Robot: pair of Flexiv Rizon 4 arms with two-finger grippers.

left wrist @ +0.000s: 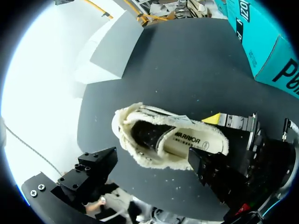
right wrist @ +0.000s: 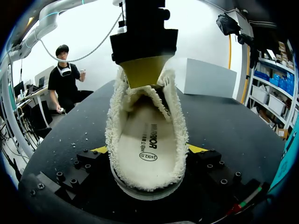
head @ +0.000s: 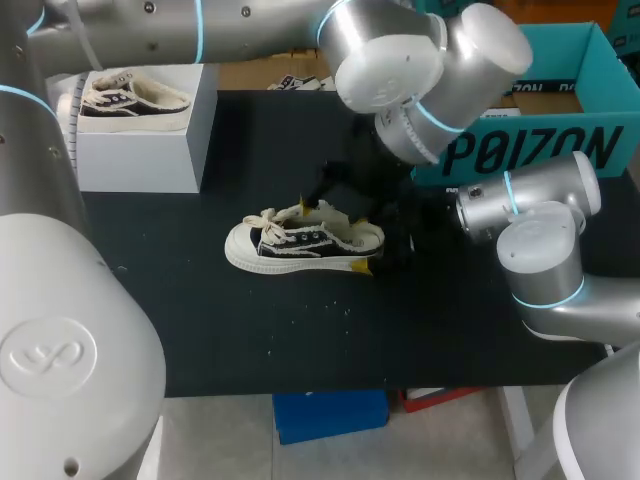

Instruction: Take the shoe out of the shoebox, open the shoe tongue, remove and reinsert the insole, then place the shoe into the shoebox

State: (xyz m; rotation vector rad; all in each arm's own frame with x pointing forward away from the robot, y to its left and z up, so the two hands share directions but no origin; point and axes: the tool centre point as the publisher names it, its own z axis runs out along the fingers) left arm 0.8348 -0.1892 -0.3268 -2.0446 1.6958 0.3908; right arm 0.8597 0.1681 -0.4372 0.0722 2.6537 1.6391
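Clamping the shoe point(head: 300, 245) at its heel with my right gripper point(right wrist: 147, 149), toe toward nine o'clock, I have my left gripper point(right wrist: 142, 70), at the tongue point(right wrist: 141, 95), open.

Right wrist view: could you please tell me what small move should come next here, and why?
Probably the left end effector should ease the tongue up and toward the toe. The right end effector clamps the heel of the shoe from both sides, so the shoe is steadied. The insole sits inside, and the tongue overhangs its front end.
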